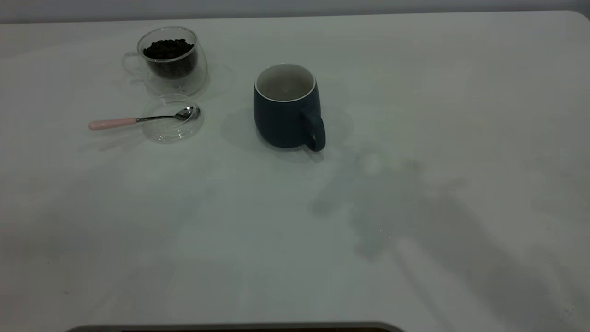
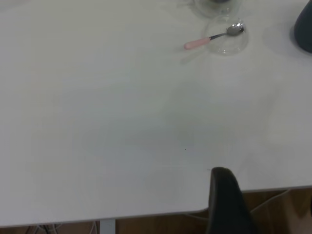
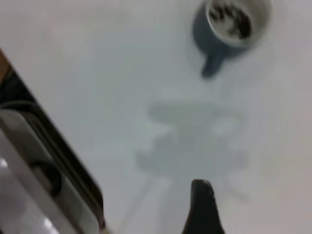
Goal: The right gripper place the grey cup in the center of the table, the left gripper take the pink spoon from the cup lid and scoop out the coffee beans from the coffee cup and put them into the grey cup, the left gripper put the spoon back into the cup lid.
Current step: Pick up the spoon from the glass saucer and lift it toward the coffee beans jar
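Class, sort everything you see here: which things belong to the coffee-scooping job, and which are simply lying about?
Belongs to the job:
grey cup
coffee cup
coffee beans
pink spoon
cup lid
table

Lying about:
nothing else on the table

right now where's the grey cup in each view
Exterior: grey cup stands near the table's middle, right of the cup lid.
Left wrist: only its dark edge shows, cut off by the frame, beyond the lid.
Right wrist: far off, beans inside.
Shared landmark: its handle.
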You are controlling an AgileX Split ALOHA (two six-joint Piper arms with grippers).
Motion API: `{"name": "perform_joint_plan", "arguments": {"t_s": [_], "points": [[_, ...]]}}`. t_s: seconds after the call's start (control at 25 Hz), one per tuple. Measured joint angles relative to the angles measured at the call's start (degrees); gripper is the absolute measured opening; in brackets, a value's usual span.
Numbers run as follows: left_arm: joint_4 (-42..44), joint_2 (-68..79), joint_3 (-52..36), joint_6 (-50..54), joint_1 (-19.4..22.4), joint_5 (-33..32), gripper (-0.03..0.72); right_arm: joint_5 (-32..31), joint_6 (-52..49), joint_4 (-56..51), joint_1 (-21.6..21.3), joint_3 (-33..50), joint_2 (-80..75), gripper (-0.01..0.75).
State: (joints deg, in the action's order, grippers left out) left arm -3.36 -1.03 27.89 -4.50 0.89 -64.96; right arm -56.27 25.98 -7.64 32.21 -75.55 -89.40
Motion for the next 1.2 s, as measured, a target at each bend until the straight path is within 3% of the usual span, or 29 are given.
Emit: {"name": "perform_joint_plan", "arguments": {"t_s": [0.2,0.48,0.76,0.96,1.2], "points": [[0.0,0.0,0.0,0.0,0.0,0.0,0.465,-13.11,-5.6,4.22,-0.04,0.0,10.64,0.59],[0.0,0.0,0.0,0.0,0.0,0.0,0.465,-14.56,-8.49,7.18,-0.04,6.34,22.0,0.59],[0.0,0.0,0.0,0.0,0.0,0.0,0.465,-14.56,-15.34,4.93,-0.9,22.79,37.33,0.59],[0.0,0.0,0.0,0.0,0.0,0.0,0.465,-13.82,-17.32,2.12,-8.86,34.49,53.14,0.59],[0.0,0.0,0.0,0.0,0.0,0.0,0.465,-13.0,-18.81,2.98,-20.17,41.48,70.32,0.59]]}}
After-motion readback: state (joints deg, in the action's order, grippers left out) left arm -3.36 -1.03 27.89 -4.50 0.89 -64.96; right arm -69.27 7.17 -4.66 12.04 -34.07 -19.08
